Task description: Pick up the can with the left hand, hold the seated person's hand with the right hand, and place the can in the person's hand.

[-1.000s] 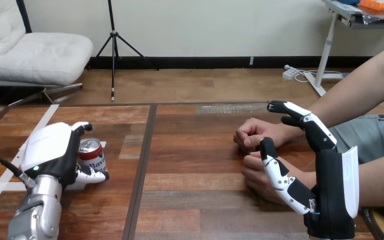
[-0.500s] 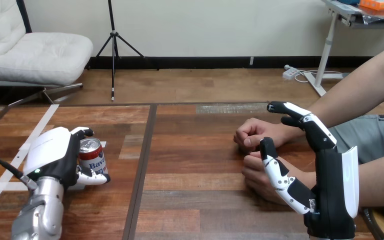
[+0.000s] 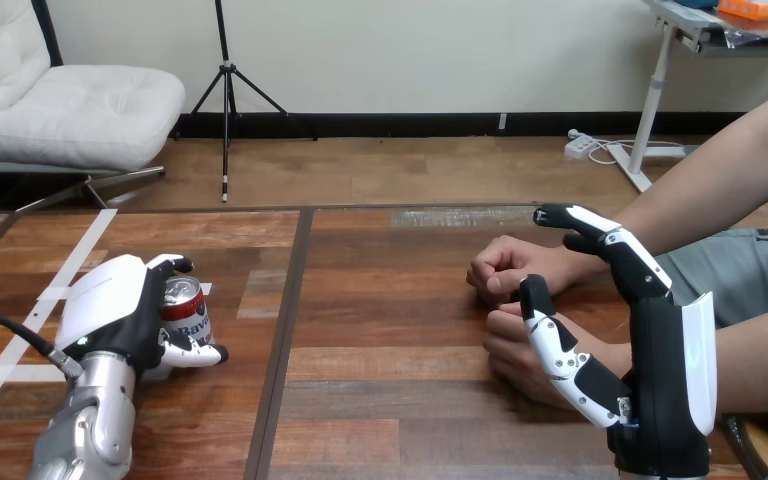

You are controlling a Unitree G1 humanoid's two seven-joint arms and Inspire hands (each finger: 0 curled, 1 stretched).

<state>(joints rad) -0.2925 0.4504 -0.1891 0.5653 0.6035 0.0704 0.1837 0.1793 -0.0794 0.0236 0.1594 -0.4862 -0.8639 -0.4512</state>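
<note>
Now the robot's left hand [image 3: 110, 305] sits a little further right than a second ago. Its black-and-white fingers [image 3: 172, 263] curl round the red and white metal can [image 3: 184, 310], one hooked past the rim and the thumb [image 3: 198, 352] wrapped across the base. The can stands upright on the brown wooden tabletop [image 3: 380, 300], much where it stood before. The right hand [image 3: 660, 380] has not moved; its fingers [image 3: 610, 245] are bent in an open C-shape, gripping nothing. The person's nearer hand [image 3: 508, 350] lies loosely curled just behind that hand's thumb [image 3: 550, 335]; whether they touch I cannot tell. The person's farther hand [image 3: 505, 265], a loose fist, rests beneath the fingertips.
</note>
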